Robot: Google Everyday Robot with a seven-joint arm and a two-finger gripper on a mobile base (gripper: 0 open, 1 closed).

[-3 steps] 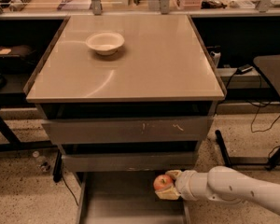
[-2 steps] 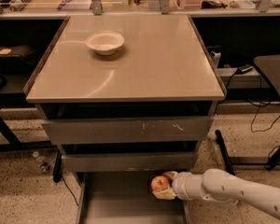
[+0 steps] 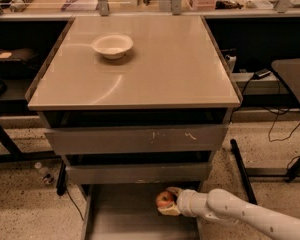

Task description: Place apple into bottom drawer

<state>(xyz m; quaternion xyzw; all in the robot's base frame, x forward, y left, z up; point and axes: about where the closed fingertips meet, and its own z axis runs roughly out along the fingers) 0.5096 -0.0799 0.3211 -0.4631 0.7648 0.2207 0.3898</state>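
Observation:
The apple (image 3: 164, 199), small and red with yellowish patches, is held by my gripper (image 3: 168, 201) over the right rear part of the pulled-out bottom drawer (image 3: 121, 215). The drawer is a wide grey tray with a flat floor, below the two upper drawer fronts. My white arm (image 3: 240, 216) reaches in from the lower right. The gripper's fingers wrap the apple from the right and below. I cannot tell whether the apple touches the drawer floor.
A white bowl (image 3: 112, 46) sits on the tan cabinet top (image 3: 155, 69). The scratched upper drawer front (image 3: 135, 139) and the middle drawer front (image 3: 135, 173) hang just above the apple. A black table leg (image 3: 242, 171) and cables stand to the right.
The gripper and apple have moved left and slightly down, further over the bottom drawer. The arm has stretched out more.

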